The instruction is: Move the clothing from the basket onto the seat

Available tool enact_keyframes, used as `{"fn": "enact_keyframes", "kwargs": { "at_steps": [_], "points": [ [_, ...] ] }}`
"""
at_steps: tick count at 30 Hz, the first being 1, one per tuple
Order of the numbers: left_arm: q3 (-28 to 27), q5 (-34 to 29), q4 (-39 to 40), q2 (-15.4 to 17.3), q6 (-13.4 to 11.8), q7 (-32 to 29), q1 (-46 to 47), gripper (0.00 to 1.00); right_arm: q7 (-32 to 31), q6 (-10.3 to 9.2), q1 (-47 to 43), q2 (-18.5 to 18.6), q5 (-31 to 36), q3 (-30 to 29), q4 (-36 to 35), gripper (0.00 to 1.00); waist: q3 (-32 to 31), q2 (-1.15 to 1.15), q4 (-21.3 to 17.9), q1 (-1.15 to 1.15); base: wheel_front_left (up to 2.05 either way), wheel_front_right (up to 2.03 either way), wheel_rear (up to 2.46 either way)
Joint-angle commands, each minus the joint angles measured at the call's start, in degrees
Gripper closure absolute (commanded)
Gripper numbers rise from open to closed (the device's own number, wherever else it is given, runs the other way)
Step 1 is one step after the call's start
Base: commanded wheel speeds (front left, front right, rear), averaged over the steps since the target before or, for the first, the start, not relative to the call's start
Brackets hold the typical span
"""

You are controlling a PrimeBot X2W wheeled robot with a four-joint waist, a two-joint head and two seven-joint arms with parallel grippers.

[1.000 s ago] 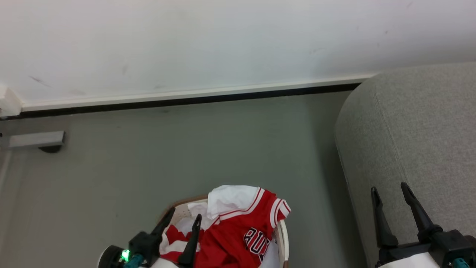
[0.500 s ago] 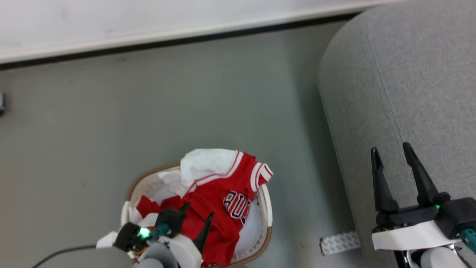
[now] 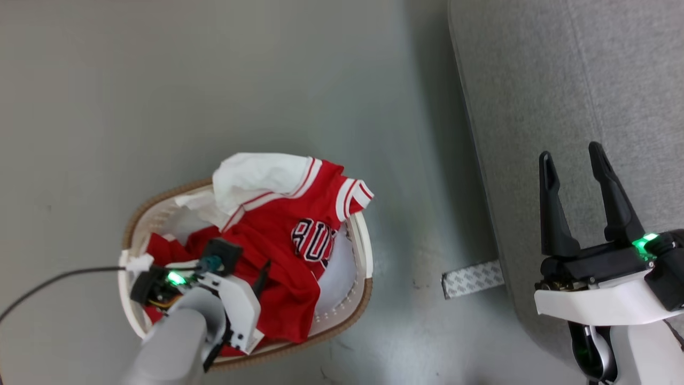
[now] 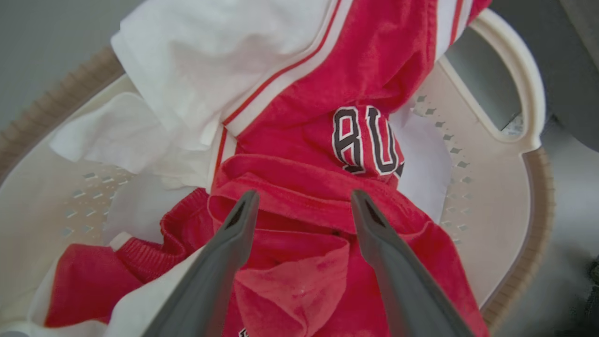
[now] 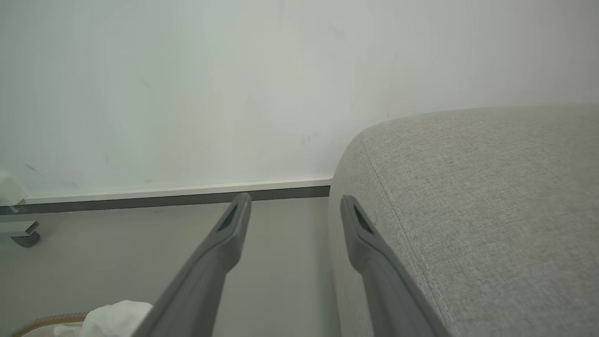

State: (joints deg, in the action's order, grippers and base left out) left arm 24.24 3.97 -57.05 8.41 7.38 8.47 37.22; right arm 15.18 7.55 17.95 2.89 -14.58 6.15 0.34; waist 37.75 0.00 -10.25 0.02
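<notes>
Fingers [image 4: 224, 252] of my left gripper [image 4: 304, 199] stand apart over a red fold of the clothing [image 4: 365, 70], heaped in the basket [image 4: 491, 196] whose rim rings me. Its top layer runs lengthwise toward the seat [image 3: 534, 80], sleeve over that rim. My right gripper [image 3: 569, 152], spread, hangs above the seat's edge.

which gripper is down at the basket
The left gripper, jaws open over the clothing in the basket; the right gripper is open by the seat.

Red-and-white clothing [image 3: 283, 251] heaped in cream basket [image 3: 359, 240], spilling over its rim, grey seat [image 3: 566, 80] beside, bare
</notes>
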Motion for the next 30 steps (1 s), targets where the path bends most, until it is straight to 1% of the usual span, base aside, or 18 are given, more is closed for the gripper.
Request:
{"fn": "enact_keyframes", "kwargs": {
  "at_steps": [1, 4, 10, 21, 24, 25, 26, 27, 28, 30],
  "points": [
    [0.1, -0.3, -0.7, 0.8, 0.1, 0.0, 1.6, 0.00, 0.0, -0.12, 1.1, 0.0, -0.8, 0.0, -0.5, 0.00, 3.5, 0.00, -1.5, -0.02, 0.00, 0.00, 0.00],
    [0.7, -0.7, -2.6, 1.5, 0.1, -0.7, 3.4, 0.00, 0.0, -0.12, 1.8, 0.0, -1.1, 0.2, -1.4, 0.00, 5.6, 0.00, -1.8, -0.02, 0.00, 0.00, 0.00],
    [2.2, -1.1, -5.1, 2.3, 0.1, -0.1, 6.0, 0.00, 0.0, -0.12, 2.9, 0.0, -1.9, 1.4, -2.6, 0.00, 8.6, 0.00, -2.8, -0.02, 0.00, 0.00, 0.00],
    [4.8, -0.3, -8.7, 2.7, 0.1, 1.2, 10.0, 0.00, 0.0, -0.12, 3.1, 0.0, -2.2, 1.4, -3.8, 0.00, 13.0, 0.00, -4.2, -0.02, 0.00, 0.00, 0.00],
    [5.6, -0.2, -9.5, 2.3, 0.1, 1.4, 11.0, 0.00, 0.0, -0.12, 3.0, 0.0, -1.8, 1.4, -3.8, 0.00, 13.9, 0.00, -4.1, -0.02, 0.00, 0.00, 0.00],
    [6.0, -0.1, -9.7, 2.1, 0.1, 1.6, 11.3, 0.18, 0.0, -0.12, 3.0, 0.0, -1.7, 1.4, -3.7, 0.00, 14.0, 0.00, -4.0, -0.02, 0.00, 0.00, 0.00],
    [6.4, -0.1, -9.8, 2.0, 0.1, 2.0, 11.6, 0.62, 0.0, -0.12, 3.0, 0.0, -1.6, 1.3, -3.6, 0.00, 14.1, 0.00, -3.9, -0.02, 0.00, 0.00, 0.00],
    [6.7, 0.2, -10.0, 1.8, 0.1, 2.3, 11.8, 0.93, 0.0, -0.12, 3.0, 0.0, -1.5, 1.2, -3.5, 0.00, 14.1, 0.00, -3.8, -0.02, 0.00, 0.00, 0.00],
    [6.9, 0.5, -10.1, 1.6, 0.1, 2.7, 11.9, 1.00, 0.0, -0.12, 3.0, 0.0, -1.4, 1.1, -3.2, 0.00, 13.9, 0.00, -3.6, -0.02, 0.00, 0.00, 0.00],
    [6.9, 1.4, -10.2, 1.0, 0.1, 3.7, 11.9, 1.00, 0.0, -0.12, 2.9, 0.0, -1.1, 1.0, -2.8, 0.00, 13.2, 0.00, -3.1, -0.02, 0.00, 0.00, 0.00]
  ]
}}
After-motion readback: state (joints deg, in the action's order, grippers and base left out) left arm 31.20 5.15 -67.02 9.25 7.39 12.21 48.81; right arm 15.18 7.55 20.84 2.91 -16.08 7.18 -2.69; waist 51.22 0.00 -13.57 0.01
